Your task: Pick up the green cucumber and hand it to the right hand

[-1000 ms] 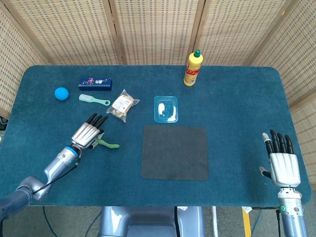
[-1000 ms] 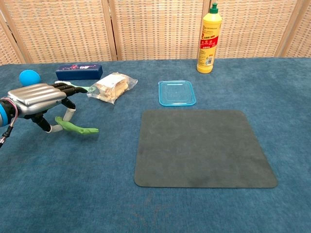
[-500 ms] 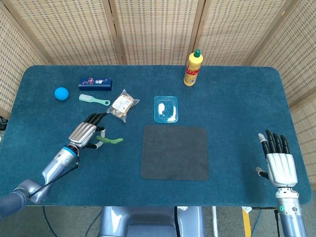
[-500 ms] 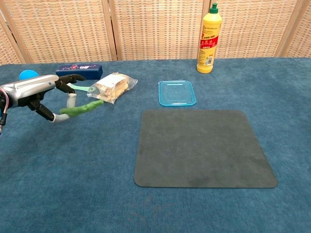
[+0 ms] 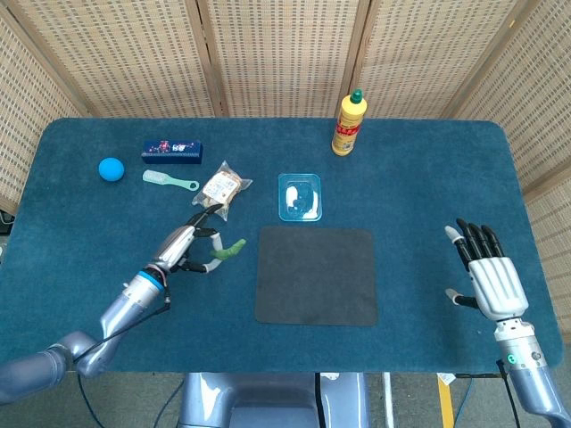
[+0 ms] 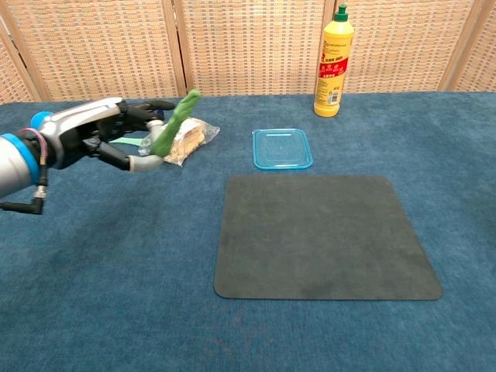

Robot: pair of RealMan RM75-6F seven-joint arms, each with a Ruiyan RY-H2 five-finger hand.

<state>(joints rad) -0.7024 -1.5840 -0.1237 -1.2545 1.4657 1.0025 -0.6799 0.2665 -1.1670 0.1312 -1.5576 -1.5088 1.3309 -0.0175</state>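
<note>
Since a second ago the left hand [image 5: 190,245] has carried the green cucumber [image 5: 225,253] up off the counter [image 5: 419,178] toward the dark mat [image 5: 316,275], fingers pinching its lower end; the right hand [image 5: 486,272] has crept forward, fingers spread and holding nothing. From the chest, the left hand [image 6: 105,133] pinches the cucumber [image 6: 173,124], tilted upward before the snack bag [image 6: 187,138].

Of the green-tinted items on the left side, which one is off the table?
The green cucumber, pinched in the left hand and tilted upward. The pale green brush lies flat on the cloth.
</note>
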